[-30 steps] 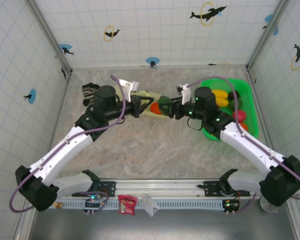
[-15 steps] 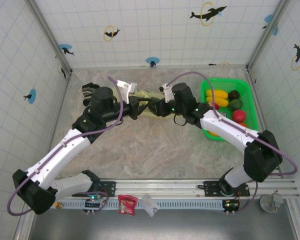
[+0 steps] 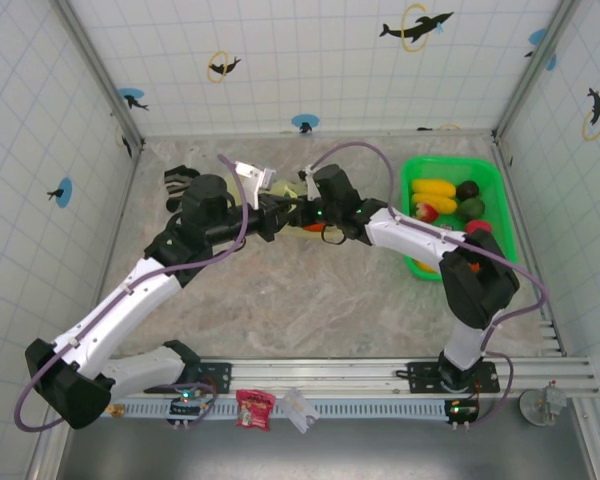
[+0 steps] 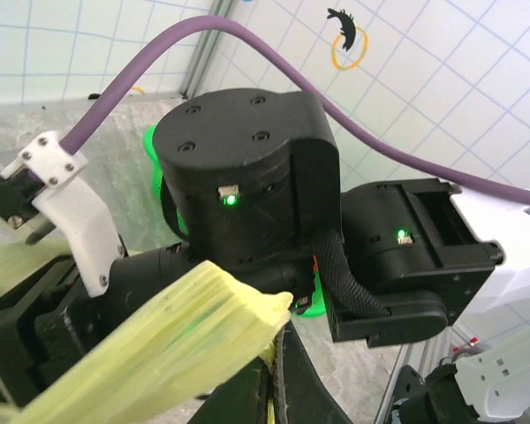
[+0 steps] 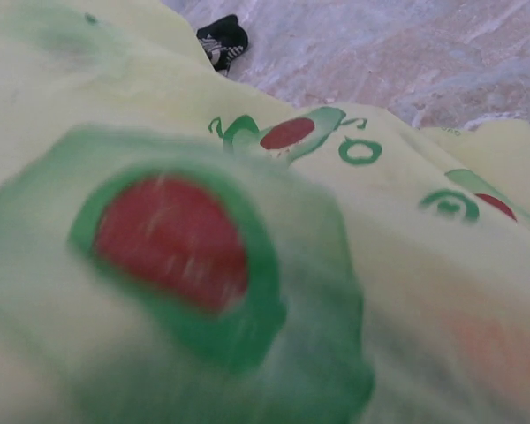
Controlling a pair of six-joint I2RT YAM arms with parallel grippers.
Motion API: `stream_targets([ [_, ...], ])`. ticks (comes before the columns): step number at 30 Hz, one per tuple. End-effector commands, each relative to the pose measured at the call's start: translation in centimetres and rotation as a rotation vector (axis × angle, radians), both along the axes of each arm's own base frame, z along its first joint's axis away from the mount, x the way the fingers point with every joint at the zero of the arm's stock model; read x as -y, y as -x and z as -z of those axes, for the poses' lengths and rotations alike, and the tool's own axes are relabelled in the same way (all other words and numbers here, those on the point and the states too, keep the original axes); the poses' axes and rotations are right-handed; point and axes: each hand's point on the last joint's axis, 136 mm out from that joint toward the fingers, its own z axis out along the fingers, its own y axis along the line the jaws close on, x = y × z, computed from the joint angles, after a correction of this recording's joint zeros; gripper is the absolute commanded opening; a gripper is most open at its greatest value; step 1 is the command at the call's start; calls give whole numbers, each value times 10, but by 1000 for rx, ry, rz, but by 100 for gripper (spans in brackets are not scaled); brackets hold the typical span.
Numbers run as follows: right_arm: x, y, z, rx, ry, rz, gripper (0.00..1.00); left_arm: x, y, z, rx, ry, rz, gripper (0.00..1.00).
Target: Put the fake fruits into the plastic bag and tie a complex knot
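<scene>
Two claws meet over the plastic bag [image 5: 406, 265] at mid-tabletop [image 3: 310, 300].
The left claw [image 4: 272, 389] is pinched tight on a bunched pale-yellow strip of the bag. The right claw [image 3: 302, 207] hangs just beside it, its camera close against the bag's red-and-green print; whether its jaws stand wide or narrow I cannot tell. Most fake fruits [image 3: 435, 188] lie in the green tub [image 3: 450, 161] on the right, well apart from the bag. One orange piece [image 3: 314, 228] shows under the claws. A striped sock [image 3: 178, 180] lies far left.
</scene>
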Motion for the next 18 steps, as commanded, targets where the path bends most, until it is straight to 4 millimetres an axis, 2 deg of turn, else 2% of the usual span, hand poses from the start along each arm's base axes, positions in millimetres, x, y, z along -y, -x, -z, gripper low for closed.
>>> stream_targets([
  [1,-5,-13,-11,46,-53,84,83,-3,-5,10,0,-28,-15,0],
  [5,6,-12,-10,65,-28,108,86,-5,-6,12,-4,-30,-25,0],
  [8,16,-10,-13,70,-38,113,83,-6,-7,14,-6,-30,-32,0],
  [15,35,2,-30,106,-55,104,56,-7,-7,16,-7,-34,-37,0],
  [18,45,11,-37,119,-56,98,49,-8,-7,17,-7,-36,-40,0],
])
